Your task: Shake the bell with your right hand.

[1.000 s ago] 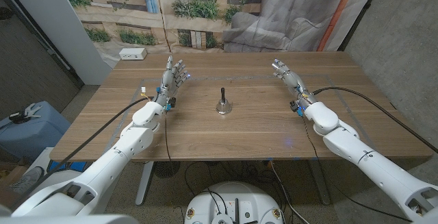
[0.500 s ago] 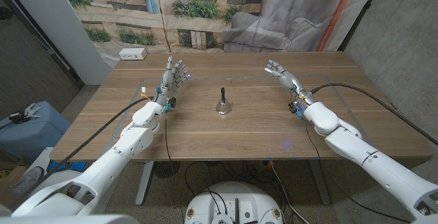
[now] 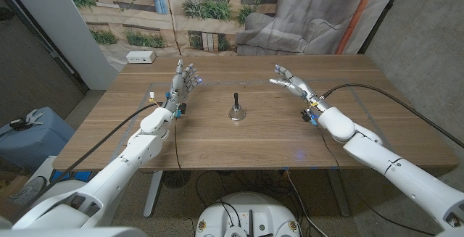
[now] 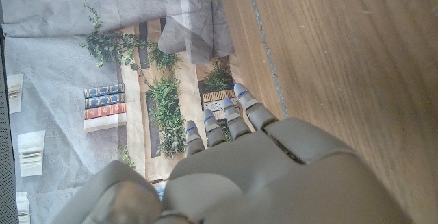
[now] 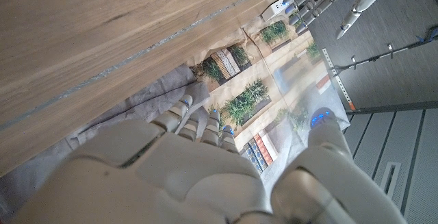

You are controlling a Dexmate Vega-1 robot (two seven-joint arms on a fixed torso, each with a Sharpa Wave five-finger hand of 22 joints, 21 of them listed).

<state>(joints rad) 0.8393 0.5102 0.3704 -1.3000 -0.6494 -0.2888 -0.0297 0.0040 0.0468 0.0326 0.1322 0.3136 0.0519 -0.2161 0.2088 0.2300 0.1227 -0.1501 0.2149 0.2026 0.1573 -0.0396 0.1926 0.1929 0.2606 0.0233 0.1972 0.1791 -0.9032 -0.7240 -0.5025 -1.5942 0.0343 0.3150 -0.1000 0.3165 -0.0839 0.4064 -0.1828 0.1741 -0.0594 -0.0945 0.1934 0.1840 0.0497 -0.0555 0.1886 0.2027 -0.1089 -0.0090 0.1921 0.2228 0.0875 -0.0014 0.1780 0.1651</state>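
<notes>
A small silver bell (image 3: 235, 114) with an upright black handle stands alone near the middle of the wooden table (image 3: 254, 135). My right hand (image 3: 290, 82) hovers to the bell's right and a little beyond it, fingers spread and holding nothing, turned toward the bell. In the right wrist view that same right hand (image 5: 171, 169) is over the table, short of its far edge. My left hand (image 3: 185, 81) stands to the bell's left with fingers straight and apart, holding nothing. The left wrist view looks along the back of the left hand (image 4: 253, 162) toward the printed backdrop, with bare wood at right.
A white box (image 3: 141, 57) sits at the table's far left corner. A printed backdrop of shelves and plants and a grey cloth hang behind the table. Cables (image 3: 377, 96) run from both wrists across the wood. A blue bin (image 3: 29, 132) stands on the floor at left.
My right hand has swung left toward the bell and its fingers have spread wider. The left hand and the bell have stayed put.
</notes>
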